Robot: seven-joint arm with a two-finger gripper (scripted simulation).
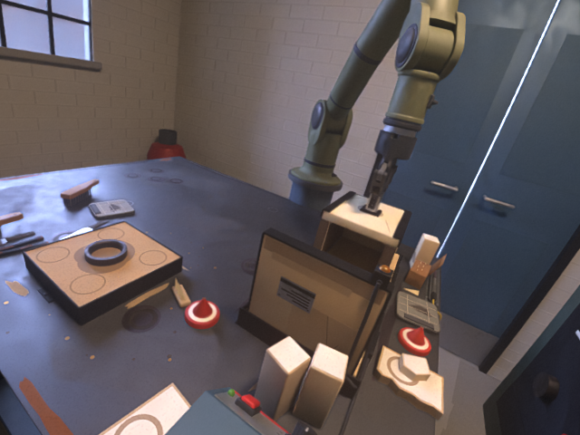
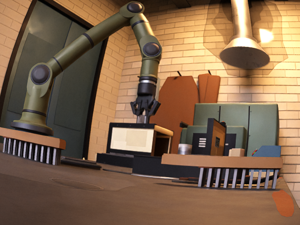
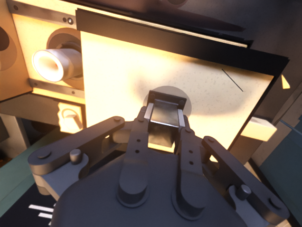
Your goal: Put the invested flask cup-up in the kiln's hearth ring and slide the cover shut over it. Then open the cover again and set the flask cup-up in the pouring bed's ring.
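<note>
The flask [image 3: 57, 64], a pale metal cylinder with its open cup showing, is partly hidden at the edge of the kiln's cream cover [image 3: 171, 80]; in the second side camera it shows as a grey cylinder [image 2: 184, 148] beside the cover. The cover [image 1: 363, 216] sits drawn back from the kiln's open box [image 1: 318, 290]. A small dark handle [image 3: 166, 114] stands on top of the cover. The pouring bed [image 1: 100, 267] lies far left on the table with a dark ring [image 1: 106, 252] on it. My gripper [image 3: 164, 122] is closed on the cover's handle [image 1: 373, 206].
Behind the kiln stand the arm's base [image 1: 315, 180] and blue cabinet doors [image 1: 473, 187]. Two pale blocks [image 1: 302, 374] stand in front of the kiln. Red cone markers [image 1: 202, 313] [image 1: 414, 339] sit on the table, and brushes and tools [image 1: 79, 193] lie far left.
</note>
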